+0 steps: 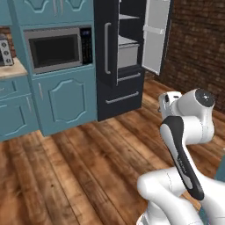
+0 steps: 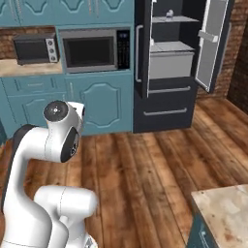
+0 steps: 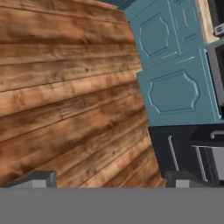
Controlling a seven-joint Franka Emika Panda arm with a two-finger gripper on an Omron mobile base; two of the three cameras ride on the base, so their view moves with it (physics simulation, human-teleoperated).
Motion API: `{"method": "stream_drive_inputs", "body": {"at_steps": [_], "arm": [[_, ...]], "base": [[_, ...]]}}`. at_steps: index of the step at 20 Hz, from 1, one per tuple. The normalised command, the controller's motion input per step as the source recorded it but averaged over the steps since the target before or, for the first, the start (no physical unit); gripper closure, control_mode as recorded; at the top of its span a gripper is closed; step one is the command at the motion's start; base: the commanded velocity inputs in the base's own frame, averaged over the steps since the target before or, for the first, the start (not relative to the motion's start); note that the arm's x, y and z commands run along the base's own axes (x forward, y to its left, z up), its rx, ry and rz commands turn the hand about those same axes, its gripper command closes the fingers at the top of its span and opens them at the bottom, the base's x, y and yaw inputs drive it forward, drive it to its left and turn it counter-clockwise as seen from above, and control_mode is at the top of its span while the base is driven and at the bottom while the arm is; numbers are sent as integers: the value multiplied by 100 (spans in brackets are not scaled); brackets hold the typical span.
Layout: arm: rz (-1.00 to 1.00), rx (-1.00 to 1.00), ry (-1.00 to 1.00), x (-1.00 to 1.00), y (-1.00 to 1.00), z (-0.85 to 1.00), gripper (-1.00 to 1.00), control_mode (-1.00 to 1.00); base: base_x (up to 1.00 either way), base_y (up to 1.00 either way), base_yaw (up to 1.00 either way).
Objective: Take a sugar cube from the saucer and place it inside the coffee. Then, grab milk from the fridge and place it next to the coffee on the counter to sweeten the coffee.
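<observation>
The tall black fridge (image 1: 110,94) stands across the wood floor with its upper door (image 1: 156,35) swung open to the right. Inside it (image 2: 167,48) are pale grey shelves and a grey drawer. A small pale object (image 2: 169,13) sits on the top shelf, too small to name. My gripper (image 3: 113,181) is open with nothing between its fingertips (image 3: 41,178). It hangs over the floor, well short of the fridge (image 3: 183,153). A corner of the marbled counter (image 2: 225,208) shows at the lower right. The saucer, the coffee and the milk are out of view.
A built-in microwave (image 1: 57,48) sits in teal cabinets (image 1: 66,101) left of the fridge. A toaster oven (image 2: 34,48) stands on a counter stretch (image 2: 29,68) further left. A brick wall (image 1: 193,44) lies right of the fridge. Wood floor (image 2: 145,169) lies between me and the fridge.
</observation>
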Motion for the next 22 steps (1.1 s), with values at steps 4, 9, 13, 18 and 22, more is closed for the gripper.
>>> {"method": "stream_drive_inputs", "body": {"at_steps": [4,9,13,18,22], "arm": [[0,0,0,0,0,0,-100,100],[0,0,0,0,0,0,-100,100],[0,0,0,0,0,0,-100,100],[0,0,0,0,0,0,-100,100],[0,0,0,0,0,0,-100,100]], "base": [[100,-18,-7],[100,-17,-6],[100,-27,-7],[100,-32,-6],[100,-34,-6]]}}
